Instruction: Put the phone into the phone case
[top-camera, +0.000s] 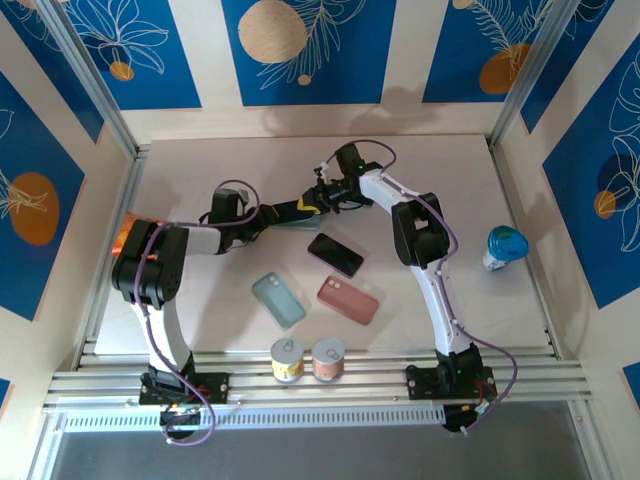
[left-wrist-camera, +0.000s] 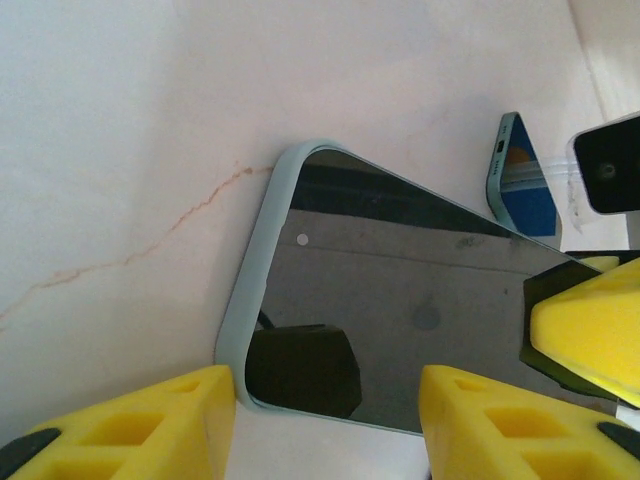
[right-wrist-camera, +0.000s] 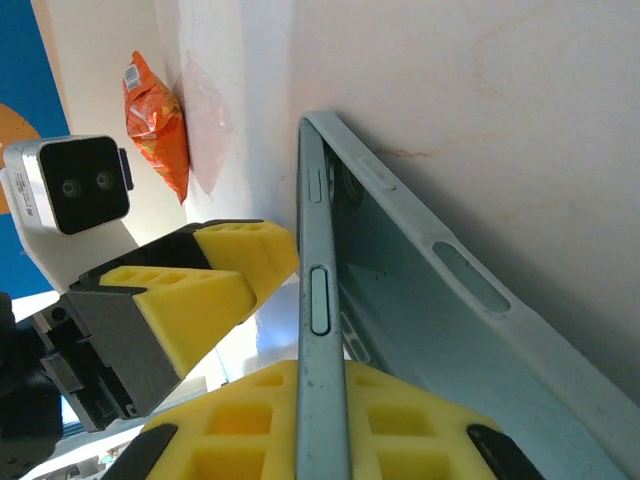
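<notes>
Though near teal case (left-wrist-camera: 250, 270), black phone (top-camera: 336, 254).

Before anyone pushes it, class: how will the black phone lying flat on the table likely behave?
The black phone lies flat on the table, so it would probably slide, not roll or tip. Its face looks glossy, so likely slippery to grip. It looks a thin slab, probably stiff.

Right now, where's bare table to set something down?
Free: far strip between the back wall and the cased phone held by right claw; right side between right arm and blue-capped bottle. Crowded: centre-front, black phone, teal case, pink case, two cans.
</notes>
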